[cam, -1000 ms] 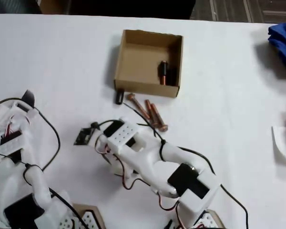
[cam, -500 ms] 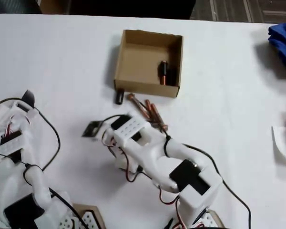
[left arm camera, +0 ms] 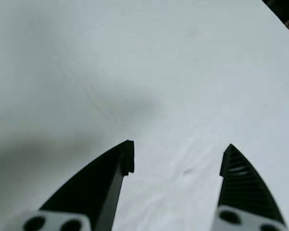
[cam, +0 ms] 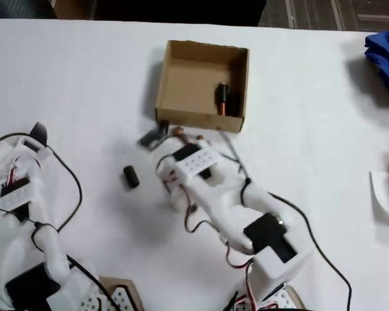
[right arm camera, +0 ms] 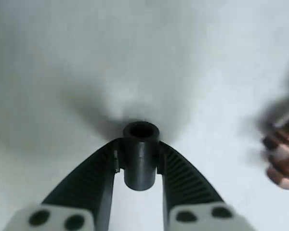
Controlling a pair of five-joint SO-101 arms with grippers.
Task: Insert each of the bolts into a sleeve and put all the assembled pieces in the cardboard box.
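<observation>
My right gripper (cam: 153, 137) sits over open table, well in front of the cardboard box (cam: 175, 115). In the right wrist view it (right arm camera: 140, 159) is shut on an upright black sleeve (right arm camera: 141, 155). Copper bolts (cam: 180, 131) lie beside it on the table, partly under the arm, and blur past the sleeve (right arm camera: 282, 161). A second black sleeve (cam: 130, 176) lies loose on the table to the left of the arm. One assembled piece (cam: 223, 98) rests inside the box. My left gripper (left arm camera: 178, 156) is open over bare white table at the far left (cam: 37, 133).
A blue cloth (cam: 384, 55) lies at the far right edge, and a white object (cam: 386, 194) sits lower on that edge. Cables trail from both arms across the near table.
My right arm swung from the mid-left table up toward the box's front corner. A black sleeve on the table where it was has come into sight. The left arm stayed still.
</observation>
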